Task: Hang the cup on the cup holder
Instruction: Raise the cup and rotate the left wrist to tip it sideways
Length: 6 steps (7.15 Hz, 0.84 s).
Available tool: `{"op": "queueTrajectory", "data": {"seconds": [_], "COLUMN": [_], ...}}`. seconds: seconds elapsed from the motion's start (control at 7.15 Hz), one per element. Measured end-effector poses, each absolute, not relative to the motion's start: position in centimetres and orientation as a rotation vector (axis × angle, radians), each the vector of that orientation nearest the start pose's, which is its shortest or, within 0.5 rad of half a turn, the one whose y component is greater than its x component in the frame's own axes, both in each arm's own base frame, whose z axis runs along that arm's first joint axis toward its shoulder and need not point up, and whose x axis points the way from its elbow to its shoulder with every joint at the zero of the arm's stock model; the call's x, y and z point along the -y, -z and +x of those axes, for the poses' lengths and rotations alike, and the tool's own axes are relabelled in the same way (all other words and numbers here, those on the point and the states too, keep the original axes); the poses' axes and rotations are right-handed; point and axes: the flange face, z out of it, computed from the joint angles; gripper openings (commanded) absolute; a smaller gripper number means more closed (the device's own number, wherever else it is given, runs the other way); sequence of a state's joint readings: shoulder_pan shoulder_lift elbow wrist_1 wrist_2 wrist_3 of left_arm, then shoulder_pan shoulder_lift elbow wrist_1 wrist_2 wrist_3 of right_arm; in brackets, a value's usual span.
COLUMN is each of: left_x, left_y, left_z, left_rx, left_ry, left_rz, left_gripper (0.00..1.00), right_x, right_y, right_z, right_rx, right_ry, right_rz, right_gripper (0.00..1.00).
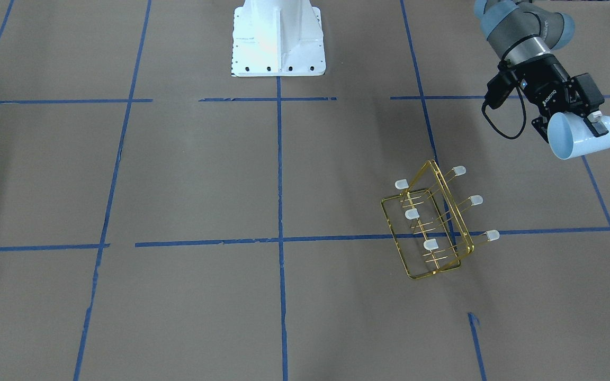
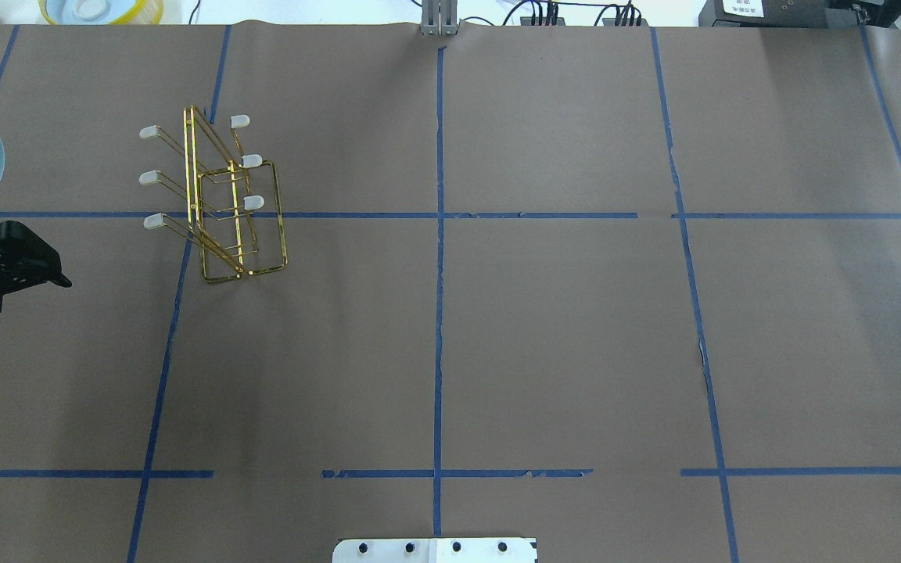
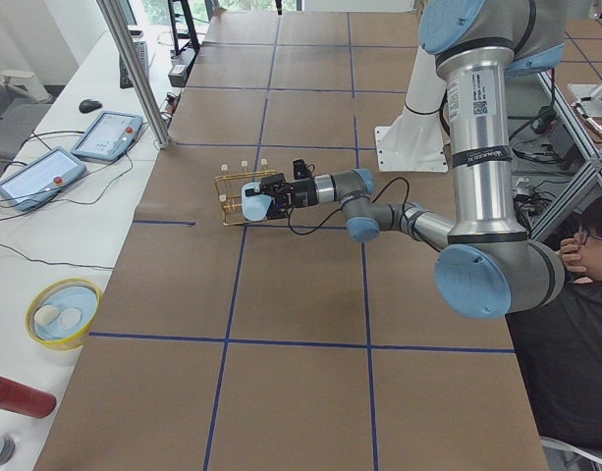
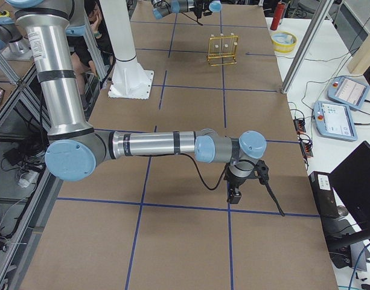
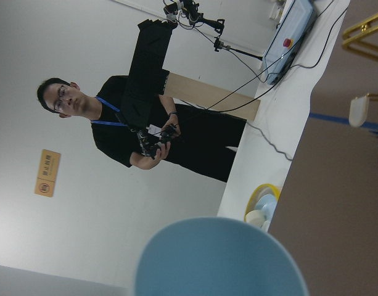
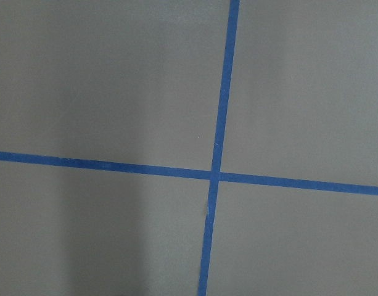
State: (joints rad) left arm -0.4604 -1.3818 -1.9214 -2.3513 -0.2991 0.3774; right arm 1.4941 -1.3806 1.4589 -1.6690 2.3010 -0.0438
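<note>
The left fingers (image 1: 595, 123) are clamped on the cup (image 1: 583, 138), one finger pressed on its outer wall and the other at its opposite side. The single cup lies on its side in that grasp at the upper right of the front-facing frame, its mouth turned to the lower left and showing both its pale blue inner wall and its outer wall. It is well apart from the one cup holder (image 1: 432, 225), which stands on the brown tabletop (image 1: 188, 180) below and to the left of it. The holder has six prongs, three to a side, each with a whitish cap (image 1: 459, 171).

The overhead view cuts the cup off at its left edge, with the holder to its right. Only the left wrist view looks past the cup's rim to a person (image 5: 145, 135) holding a controller in both hands. It also catches one cap and a corner of gold wire at its upper right.

The right fingers (image 4: 235, 196) show in the right side view, pointing down at the lower middle of that frame. I cannot tell whether they are apart or together. The right wrist view shows only two blue tape lines (image 6: 214, 174) crossing on the paper.

A yellow-rimmed bowl (image 3: 63, 312) at the lower left of the left side view holds two pale pieces
</note>
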Motion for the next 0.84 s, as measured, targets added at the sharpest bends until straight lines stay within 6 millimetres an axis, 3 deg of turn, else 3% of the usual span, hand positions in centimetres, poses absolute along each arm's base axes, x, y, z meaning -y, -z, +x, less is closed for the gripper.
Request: {"op": "queueTrajectory", "data": {"seconds": [0.42,0.84], "left_x": [35.6,33.5], "left_y": [-43.9,-42.6], "left_z": [26.9,30.6], "left_rx": [1.093,1.280], "left_ry": [-0.895,-1.079], "left_rz": [1.073,0.998], "left_gripper": [0.13,0.13], "right_x": [57.3,57.3], "right_y": [-62.5,-62.5], "right_z": [2.3,2.3], "right_rx": [0.730,0.730], "right_ry": [0.108,0.108], "right_rz": [-0.031,-0.031], "right_gripper": [1.00,1.00]}}
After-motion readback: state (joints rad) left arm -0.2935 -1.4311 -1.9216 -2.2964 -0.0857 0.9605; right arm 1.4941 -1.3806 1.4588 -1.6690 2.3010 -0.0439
